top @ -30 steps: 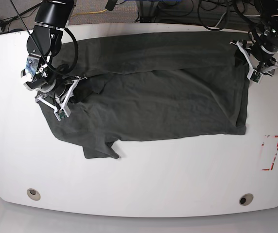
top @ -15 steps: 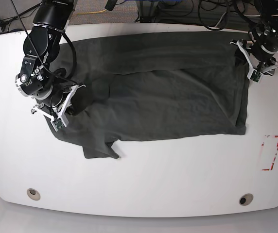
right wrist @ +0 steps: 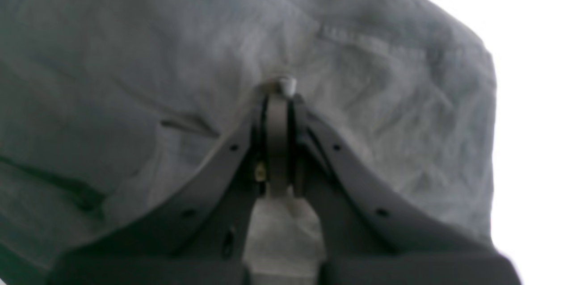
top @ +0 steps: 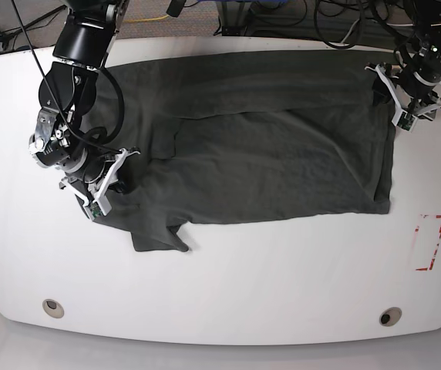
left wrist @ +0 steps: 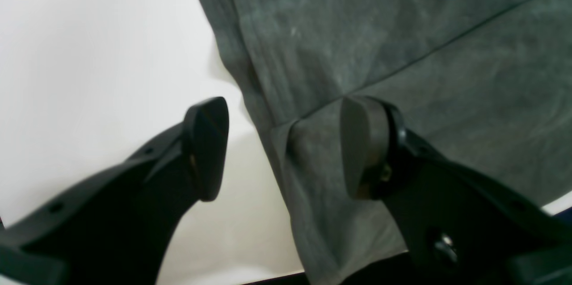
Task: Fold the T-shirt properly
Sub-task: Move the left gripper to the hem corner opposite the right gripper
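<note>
- Your right end effector [right wrist: 278,93] is clenched tight on a pinch of the T-shirt [top: 267,146]; in its wrist view the two fingers [right wrist: 278,142] meet with a small nub of cloth poking out at the tips.
- Around that end effector the cloth is bunched and creased, with a stitched hem running just beyond the tips and bare white bench [right wrist: 532,97] off to one side of them.
- In the base view the right end effector [top: 101,189] sits at the shirt's edge, with a short sleeve sticking out onto the bench just beside it.
- Your left end effector [left wrist: 286,146] stands released, its pads [left wrist: 208,146] well apart and gripping nothing.
- One of its pads hangs over bare bench, the other over the cloth; the shirt's edge runs between them, and a seam line crosses the fabric just ahead of the tips.
- In the base view the left end effector [top: 402,96] hovers at the shirt's far corner, opposite the right one.
- The T-shirt lies spread wide on the bench [top: 282,285], partly doubled over itself, between your two end effectors.
</note>
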### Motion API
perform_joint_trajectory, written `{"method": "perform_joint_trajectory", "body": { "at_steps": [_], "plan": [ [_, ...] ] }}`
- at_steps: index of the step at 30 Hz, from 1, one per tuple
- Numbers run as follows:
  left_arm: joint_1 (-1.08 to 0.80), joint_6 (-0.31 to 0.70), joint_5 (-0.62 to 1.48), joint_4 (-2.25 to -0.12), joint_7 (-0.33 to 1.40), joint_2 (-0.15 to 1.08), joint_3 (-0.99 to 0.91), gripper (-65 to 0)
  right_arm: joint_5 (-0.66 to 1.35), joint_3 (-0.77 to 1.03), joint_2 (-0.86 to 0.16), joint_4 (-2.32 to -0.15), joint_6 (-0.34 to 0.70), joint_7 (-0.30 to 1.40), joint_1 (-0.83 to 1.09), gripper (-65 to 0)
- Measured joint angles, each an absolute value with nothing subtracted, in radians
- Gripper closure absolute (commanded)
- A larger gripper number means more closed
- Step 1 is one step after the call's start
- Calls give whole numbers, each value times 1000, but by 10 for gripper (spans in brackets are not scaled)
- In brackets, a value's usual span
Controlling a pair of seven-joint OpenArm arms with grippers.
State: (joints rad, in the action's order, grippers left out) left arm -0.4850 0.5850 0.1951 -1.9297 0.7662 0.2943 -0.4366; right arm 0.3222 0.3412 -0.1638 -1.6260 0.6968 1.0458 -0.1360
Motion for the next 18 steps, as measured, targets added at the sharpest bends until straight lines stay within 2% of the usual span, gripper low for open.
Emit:
{"method": "perform_joint_trajectory", "body": {
  "at_steps": [3,4,7,9,12,15,18],
  "plan": [
    [-485,585,195,-1930,767,294,-437,-368,323,341,-164,-1586,697,1014,-159,0],
    [-485,585,195,-1930,767,294,-437,-368,321,340,-163,-1572,697,1015,-166,-17],
    [-485,585,194,-1930,767,294,-437,-368,322,340,-163,-1517,697,1017,-194,-117],
    [-485,585,195,-1928,767,295,-437,-368,321,341,-164,-1488,698,1017,-210,-209],
    [-484,585,195,-1925,767,294,-437,-368,321,343,-165,-1469,697,1016,-229,-300],
    [-481,585,196,-1925,767,294,-439,-368,319,343,-172,-1464,697,1017,-254,-360],
    [-466,585,199,-1925,768,293,-439,-368,319,343,-196,-1461,698,1014,-283,-392]
  ]
}}
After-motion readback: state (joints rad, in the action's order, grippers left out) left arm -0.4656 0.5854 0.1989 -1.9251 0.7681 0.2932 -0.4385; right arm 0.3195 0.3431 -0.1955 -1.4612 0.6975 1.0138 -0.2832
